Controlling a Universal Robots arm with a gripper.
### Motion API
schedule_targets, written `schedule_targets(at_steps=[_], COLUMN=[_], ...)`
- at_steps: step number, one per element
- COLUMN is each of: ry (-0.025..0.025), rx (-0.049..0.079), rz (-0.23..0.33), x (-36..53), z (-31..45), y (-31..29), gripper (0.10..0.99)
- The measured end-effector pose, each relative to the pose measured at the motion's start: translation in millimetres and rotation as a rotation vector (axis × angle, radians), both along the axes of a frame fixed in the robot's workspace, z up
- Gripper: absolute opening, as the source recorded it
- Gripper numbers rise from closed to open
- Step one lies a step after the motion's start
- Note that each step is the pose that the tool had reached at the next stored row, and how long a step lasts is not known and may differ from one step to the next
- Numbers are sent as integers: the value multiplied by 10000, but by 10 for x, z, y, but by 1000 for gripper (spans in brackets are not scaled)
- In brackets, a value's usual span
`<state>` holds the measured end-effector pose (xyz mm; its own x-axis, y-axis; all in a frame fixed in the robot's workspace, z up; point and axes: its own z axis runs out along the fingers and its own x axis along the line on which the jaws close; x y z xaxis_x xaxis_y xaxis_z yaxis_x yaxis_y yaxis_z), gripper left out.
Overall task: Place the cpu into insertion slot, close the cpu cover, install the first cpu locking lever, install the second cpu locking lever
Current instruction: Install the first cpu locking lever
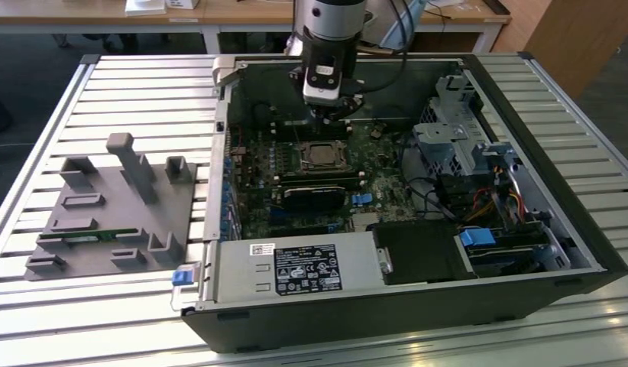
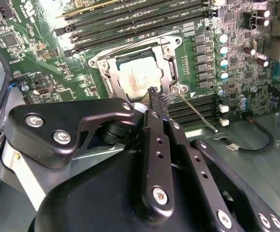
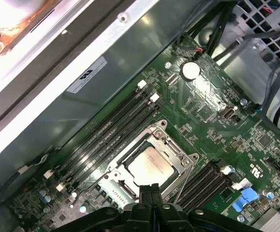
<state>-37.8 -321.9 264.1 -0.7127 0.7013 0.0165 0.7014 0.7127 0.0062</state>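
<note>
The cpu [image 1: 322,157] lies flat in the insertion slot [image 1: 302,147] on the green board inside the open computer case. Its pale metal top shows through the window of the cpu cover [image 2: 107,73], which lies down over it. In both wrist views the cpu [image 2: 140,77] [image 3: 149,166] sits just past my fingertips. My gripper [image 2: 155,93] [image 3: 150,188] is shut with nothing between its fingers, and hovers above the socket's edge. In the exterior view the gripper [image 1: 329,118] hangs just behind the socket. A thin metal locking lever [image 2: 198,112] juts out from the socket's corner, unlatched.
Long memory slots [image 2: 130,24] run beside the socket. A black ribbed card [image 1: 316,193] and a power supply [image 1: 293,267] lie nearer the case front. A drive cage [image 1: 451,138] with cables stands at the exterior view's right. A grey fixture block [image 1: 110,206] sits outside the case.
</note>
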Motion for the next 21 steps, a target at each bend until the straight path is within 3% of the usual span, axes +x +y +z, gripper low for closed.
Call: schedule_targets(at_steps=[21], ry=[0], rx=[-1], rz=[1489], x=[0], z=[0], y=[0], gripper=[106])
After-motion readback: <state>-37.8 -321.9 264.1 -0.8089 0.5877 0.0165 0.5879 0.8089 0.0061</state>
